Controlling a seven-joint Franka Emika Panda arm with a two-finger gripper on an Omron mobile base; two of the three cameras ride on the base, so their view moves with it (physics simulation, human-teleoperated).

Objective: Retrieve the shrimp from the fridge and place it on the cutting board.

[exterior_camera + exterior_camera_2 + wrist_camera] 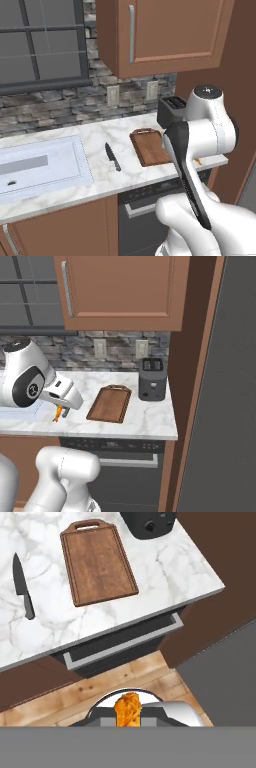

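My gripper (61, 410) is shut on the shrimp (57, 413), a small orange piece that hangs from the fingers. In the hand view the shrimp (129, 709) sits between the finger tips, above the wooden floor in front of the counter. A sliver of orange, the shrimp (197, 161), peeks out beside my arm in the left base view. The cutting board (97, 562) lies flat and bare on the marble counter, ahead of the gripper, handle slot toward the wall. From the sides the cutting board (150, 146) (110, 403) lies beside the toaster. The grey fridge (235, 381) stands at the right.
A black knife (23, 587) (113, 156) lies left of the board. The black toaster (152, 378) (147, 523) stands at the back right corner of the counter. The sink (40, 167) is further left. The dark dishwasher (120, 647) sits under the counter edge. Wall cabinets hang overhead.
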